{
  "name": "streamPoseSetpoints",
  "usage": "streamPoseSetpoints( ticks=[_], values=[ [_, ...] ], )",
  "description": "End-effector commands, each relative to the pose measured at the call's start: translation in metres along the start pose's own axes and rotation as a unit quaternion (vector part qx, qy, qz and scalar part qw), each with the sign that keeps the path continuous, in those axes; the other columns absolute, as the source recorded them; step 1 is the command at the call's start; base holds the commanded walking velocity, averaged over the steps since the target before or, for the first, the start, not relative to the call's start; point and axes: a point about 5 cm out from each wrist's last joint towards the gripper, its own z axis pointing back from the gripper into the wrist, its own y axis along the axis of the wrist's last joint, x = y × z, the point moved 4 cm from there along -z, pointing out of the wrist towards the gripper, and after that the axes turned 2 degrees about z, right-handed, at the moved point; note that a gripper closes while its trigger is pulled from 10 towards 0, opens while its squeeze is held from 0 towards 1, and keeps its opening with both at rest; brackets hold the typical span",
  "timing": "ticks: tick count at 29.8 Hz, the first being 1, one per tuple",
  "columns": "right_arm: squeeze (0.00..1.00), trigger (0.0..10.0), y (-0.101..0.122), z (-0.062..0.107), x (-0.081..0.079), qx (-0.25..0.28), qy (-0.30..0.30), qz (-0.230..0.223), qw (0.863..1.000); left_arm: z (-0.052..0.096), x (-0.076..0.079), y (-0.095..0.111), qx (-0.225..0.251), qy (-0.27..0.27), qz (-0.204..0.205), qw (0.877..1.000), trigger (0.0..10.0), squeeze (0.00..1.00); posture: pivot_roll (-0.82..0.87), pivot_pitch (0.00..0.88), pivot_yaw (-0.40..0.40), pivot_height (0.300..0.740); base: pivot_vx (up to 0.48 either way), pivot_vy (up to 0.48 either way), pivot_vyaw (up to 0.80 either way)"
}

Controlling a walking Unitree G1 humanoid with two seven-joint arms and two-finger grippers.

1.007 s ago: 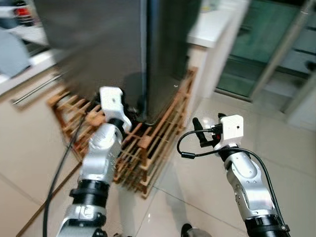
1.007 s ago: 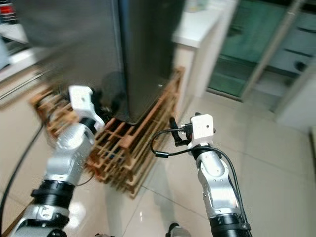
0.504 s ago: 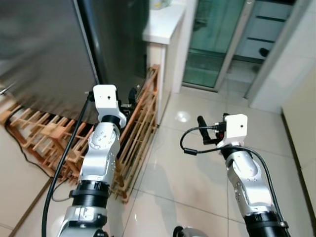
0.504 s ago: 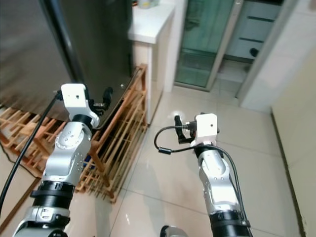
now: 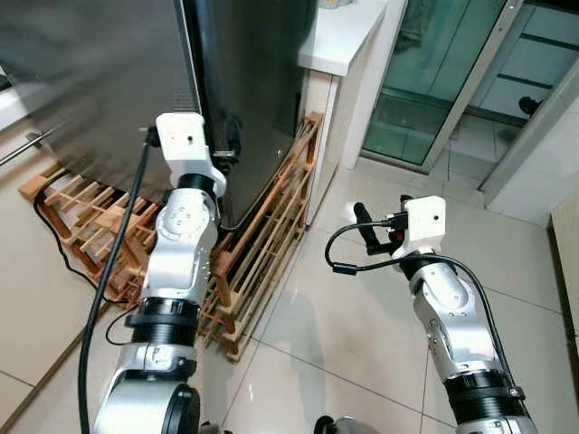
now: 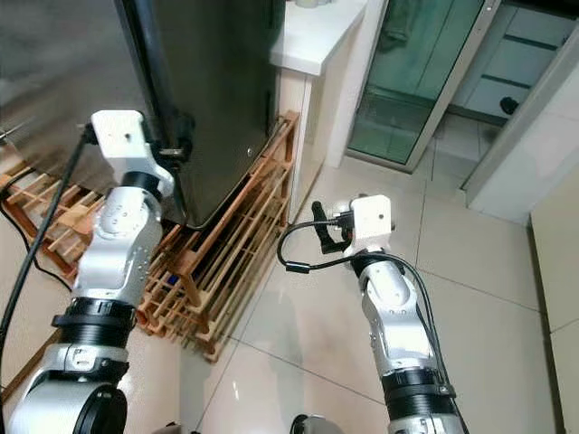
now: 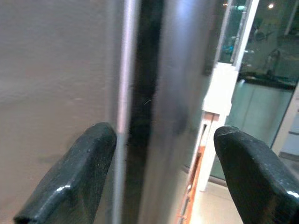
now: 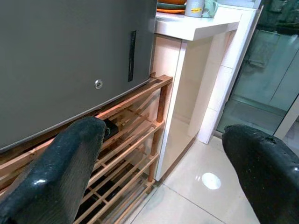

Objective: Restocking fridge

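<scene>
The fridge (image 5: pixel 109 81) is a tall dark grey cabinet standing on a wooden rack (image 5: pixel 262 244), its door closed. My left gripper (image 5: pixel 231 149) is raised at the fridge's front corner. In the left wrist view it (image 7: pixel 162 135) is open, with the vertical door edge (image 7: pixel 140 93) between its fingers (image 7: pixel 74 172) and nothing gripped. My right gripper (image 5: pixel 362 226) hangs open over the tiled floor to the right of the rack, holding nothing. The right wrist view faces the fridge's side (image 8: pixel 65 56) and the rack (image 8: pixel 131 130).
A white counter (image 5: pixel 348 36) with cups on it stands right of the fridge, and green glass doors (image 5: pixel 443 81) lie beyond it. A black cable (image 5: pixel 54 226) runs over the rack's left end. Open tiled floor (image 5: pixel 335 334) spreads below my right arm.
The camera has swung, so the fridge now sits sharper and further left than at first. My left gripper has risen up to the fridge's corner edge. The right gripper keeps its pose.
</scene>
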Motion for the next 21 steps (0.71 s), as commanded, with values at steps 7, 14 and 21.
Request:
streamPoseSetpoints(
  ticks=[7,14,21],
  values=[
    [0.0,10.0,-0.007,0.002,-0.005,-0.007,0.002,-0.004,1.0,-0.014,0.025,0.011,0.015,-0.03,0.008,0.999,10.0,0.0,-0.06,0.0,-0.027,0.74,0.0,0.0,0.0],
    [0.0,10.0,-0.006,0.0,-0.008,-0.004,-0.001,-0.009,1.0,-0.024,0.047,-0.006,-0.028,-0.063,0.001,0.998,10.0,0.0,-0.08,0.0,-0.008,0.74,0.0,0.0,0.0],
    [0.0,10.0,-0.012,0.005,-0.014,-0.014,0.018,-0.007,1.0,-0.024,0.135,-0.011,-0.069,-0.222,0.08,0.969,10.0,0.0,-0.1,0.0,-0.002,0.74,0.0,0.0,0.0]
  ],
)
